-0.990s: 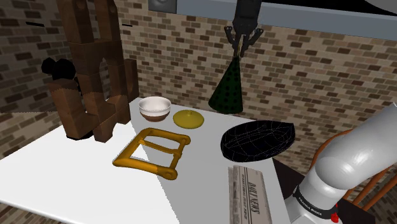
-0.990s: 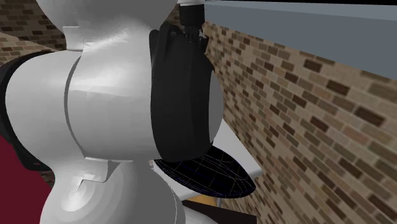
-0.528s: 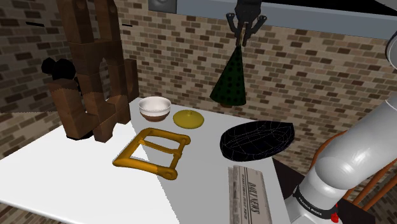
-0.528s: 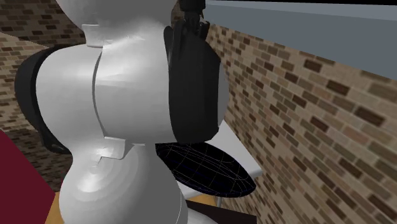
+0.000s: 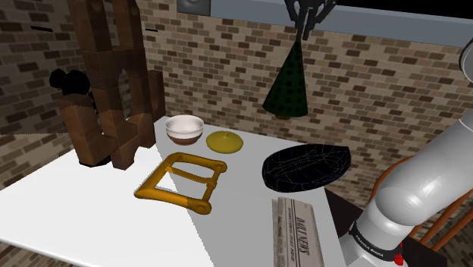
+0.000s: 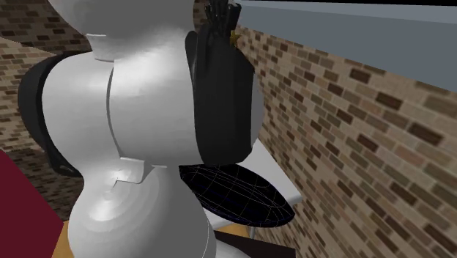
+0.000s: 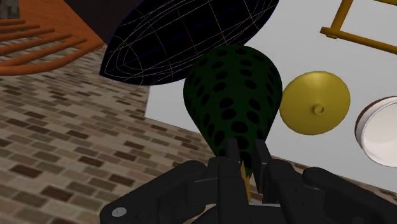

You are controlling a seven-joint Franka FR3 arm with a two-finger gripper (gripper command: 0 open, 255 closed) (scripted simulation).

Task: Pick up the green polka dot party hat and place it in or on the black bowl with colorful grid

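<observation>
White table [image 5: 61, 205], brick wall [image 5: 220, 76], party hat [image 5: 288, 87] aloft

A yellow frame [image 5: 173, 198] lies on the surface [image 5: 68, 208] at six o'clock of the white bowl [image 5: 185, 129], and a yellow disc [image 5: 225, 141] lies at the bowl's three o'clock.

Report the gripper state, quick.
The gripper is closed on the tip of the green polka dot party hat, holding it up clear of the table.
</observation>
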